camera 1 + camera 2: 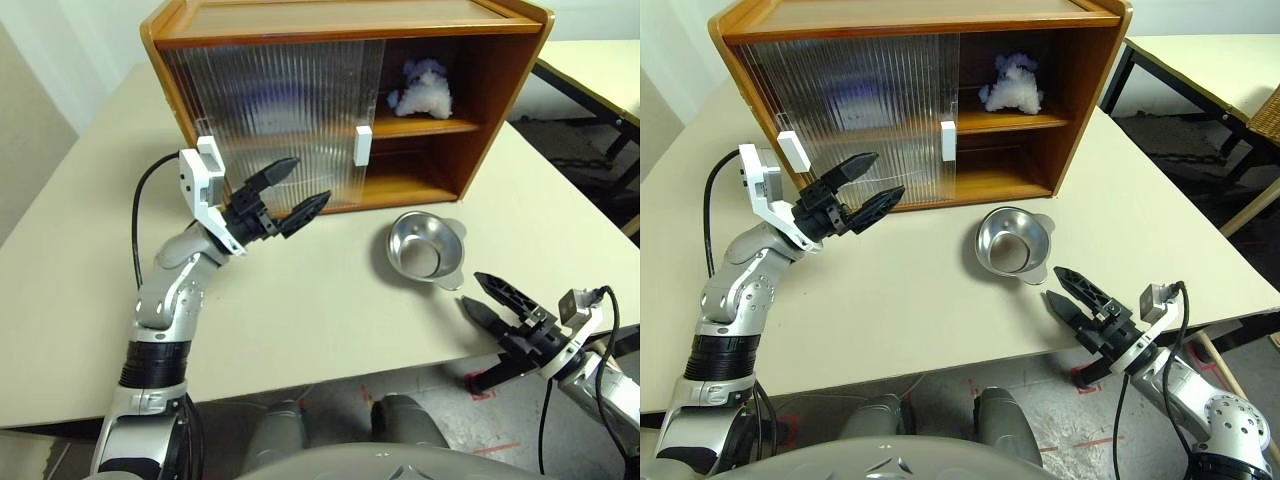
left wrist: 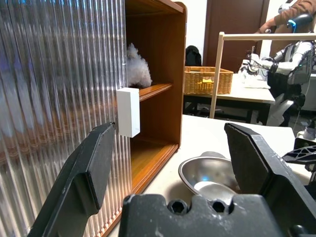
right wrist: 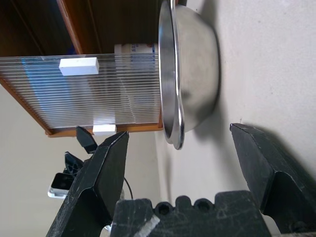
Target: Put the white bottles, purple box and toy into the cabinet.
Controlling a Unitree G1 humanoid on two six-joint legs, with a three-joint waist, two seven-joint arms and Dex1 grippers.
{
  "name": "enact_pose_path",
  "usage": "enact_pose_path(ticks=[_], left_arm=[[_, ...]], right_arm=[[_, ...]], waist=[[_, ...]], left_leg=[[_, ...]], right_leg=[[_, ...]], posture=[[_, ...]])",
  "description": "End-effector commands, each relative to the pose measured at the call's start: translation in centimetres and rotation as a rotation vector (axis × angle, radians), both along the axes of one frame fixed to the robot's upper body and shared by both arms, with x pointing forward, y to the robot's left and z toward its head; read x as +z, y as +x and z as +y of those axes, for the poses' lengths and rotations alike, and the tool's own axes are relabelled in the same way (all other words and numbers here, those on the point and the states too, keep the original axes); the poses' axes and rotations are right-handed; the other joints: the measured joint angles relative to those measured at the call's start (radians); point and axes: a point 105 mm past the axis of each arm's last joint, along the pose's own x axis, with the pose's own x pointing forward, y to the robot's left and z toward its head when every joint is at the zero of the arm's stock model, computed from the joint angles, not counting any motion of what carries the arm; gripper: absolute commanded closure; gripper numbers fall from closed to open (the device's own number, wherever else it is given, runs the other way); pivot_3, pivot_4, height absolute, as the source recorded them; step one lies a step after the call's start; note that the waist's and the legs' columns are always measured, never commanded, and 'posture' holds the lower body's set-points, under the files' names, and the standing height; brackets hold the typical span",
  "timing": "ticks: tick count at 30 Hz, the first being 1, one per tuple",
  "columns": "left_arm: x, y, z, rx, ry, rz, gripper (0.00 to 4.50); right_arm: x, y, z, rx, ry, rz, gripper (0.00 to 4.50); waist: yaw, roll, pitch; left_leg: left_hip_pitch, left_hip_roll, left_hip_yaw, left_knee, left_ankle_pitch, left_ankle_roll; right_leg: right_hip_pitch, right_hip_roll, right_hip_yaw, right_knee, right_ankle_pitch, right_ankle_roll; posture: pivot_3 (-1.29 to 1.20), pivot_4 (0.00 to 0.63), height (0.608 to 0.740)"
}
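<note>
The wooden cabinet (image 1: 500,70) stands at the back of the table. Its ribbed sliding doors (image 1: 270,110) cover the left part and the right part is open. The white fluffy toy (image 1: 422,88) sits on the upper shelf in the open part. A blurred purple-blue shape (image 1: 865,100) shows through the door on that shelf; I cannot tell whether it is the purple box. The white bottles are hidden. My left gripper (image 1: 292,192) is open and empty, raised just in front of the doors, left of a white handle (image 1: 363,145). My right gripper (image 1: 472,290) is open and empty, low by the table's front edge.
A shiny steel bowl (image 1: 425,250) rests on the table between the cabinet and my right gripper. A second table (image 1: 600,60) stands at the back right. In the left wrist view a wicker basket (image 2: 207,80) sits on a far table.
</note>
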Motion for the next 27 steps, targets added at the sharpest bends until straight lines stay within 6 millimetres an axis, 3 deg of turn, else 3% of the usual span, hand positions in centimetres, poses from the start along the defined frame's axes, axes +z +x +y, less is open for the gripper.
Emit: enact_pose_path(ticks=[1,9,20,27], left_arm=[[-0.3,-0.1,-0.2,-0.004,0.008,0.002,0.00],[-0.4,-0.3,-0.3,-0.007,0.003,0.005,0.00],[-0.3,-0.2,-0.2,0.000,0.004,-0.001,0.00],[-0.4,-0.3,-0.1,0.008,0.008,-0.001,0.00]], right_arm=[[0.7,0.2,0.6,0.031,-0.014,-0.018,0.01],[1.6,0.4,1.1,0.047,-0.029,-0.034,0.01],[-0.6,0.8,1.3,0.068,-0.020,0.011,0.01],[-0.7,1.5,1.4,0.088,-0.017,-0.007,0.01]], waist=[[0.000,0.000,0.000],[0.000,0.000,0.000],[0.000,0.000,0.000],[0.000,0.000,0.000]], left_leg=[[0.000,0.000,0.000,0.000,0.000,0.000],[0.000,0.000,0.000,0.000,0.000,0.000],[0.000,0.000,0.000,0.000,0.000,0.000],[0.000,0.000,0.000,0.001,0.000,0.000]], right_leg=[[0.000,0.000,0.000,0.000,0.000,0.000],[0.000,0.000,0.000,0.000,0.000,0.000],[0.000,0.000,0.000,0.000,0.000,0.000],[0.000,0.000,0.000,0.000,0.001,0.001]], posture=[[0.02,0.000,0.740],[0.02,0.000,0.740],[0.04,0.000,0.740],[0.05,0.000,0.740]])
